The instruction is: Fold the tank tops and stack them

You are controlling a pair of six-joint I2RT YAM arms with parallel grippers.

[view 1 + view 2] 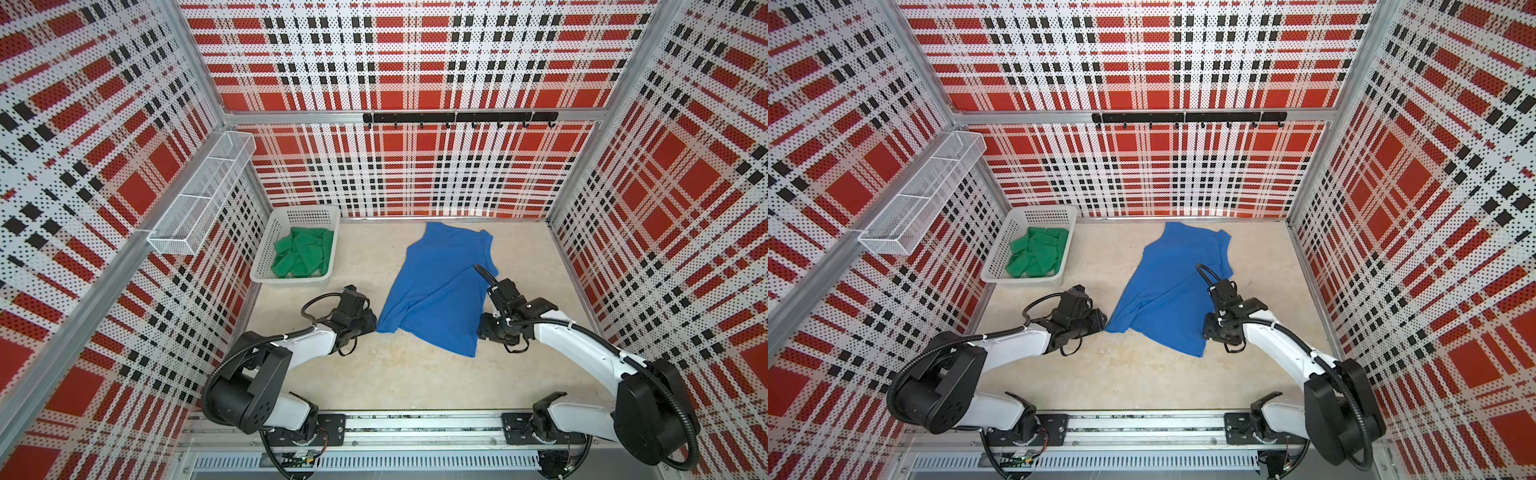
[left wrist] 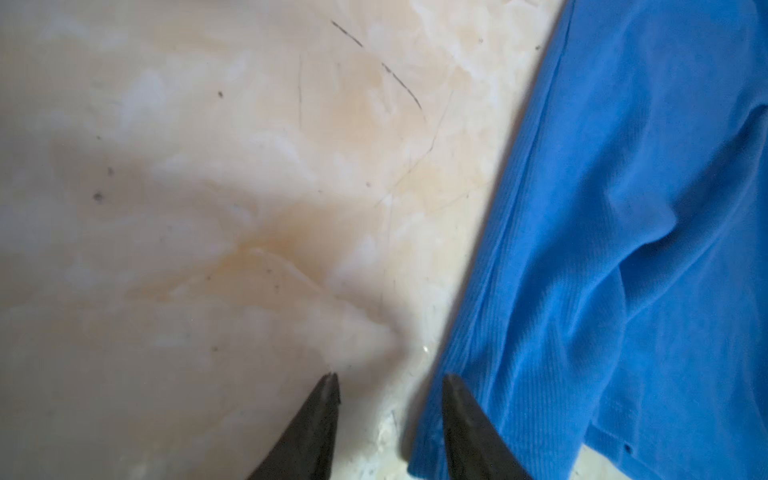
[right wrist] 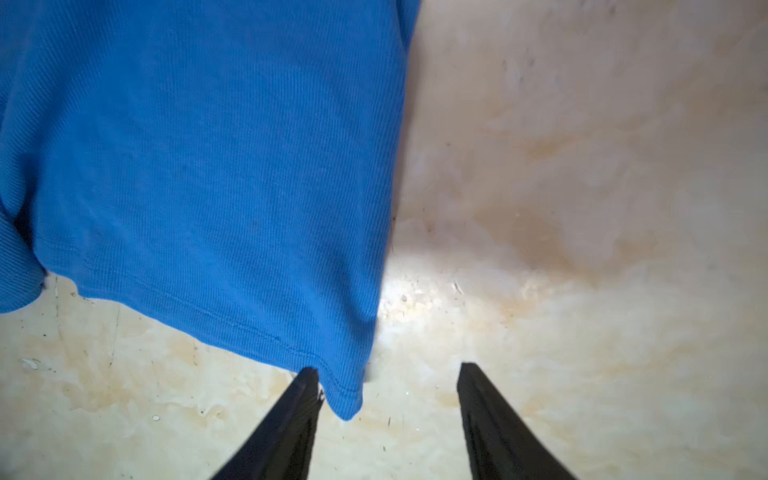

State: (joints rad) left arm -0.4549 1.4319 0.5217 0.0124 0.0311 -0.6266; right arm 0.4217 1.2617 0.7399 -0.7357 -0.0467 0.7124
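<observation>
The blue tank top (image 1: 440, 286) (image 1: 1171, 291) lies spread on the beige table, its straps toward the back wall and a diagonal fold across its lower half. The green tank top (image 1: 303, 253) (image 1: 1038, 251) sits crumpled in the white basket (image 1: 286, 280) at the back left. My left gripper (image 1: 374, 325) (image 2: 390, 378) is open at the blue top's near left hem corner, one finger over the fabric (image 2: 623, 249). My right gripper (image 1: 480, 332) (image 3: 389, 368) is open at the near right hem corner (image 3: 345, 407), which lies loose between the fingers.
A white wire-mesh shelf (image 1: 199, 199) hangs on the left wall. A black hook rail (image 1: 457, 117) runs along the back wall. Plaid walls close in three sides. Bare tabletop (image 1: 415, 374) lies in front of the blue top.
</observation>
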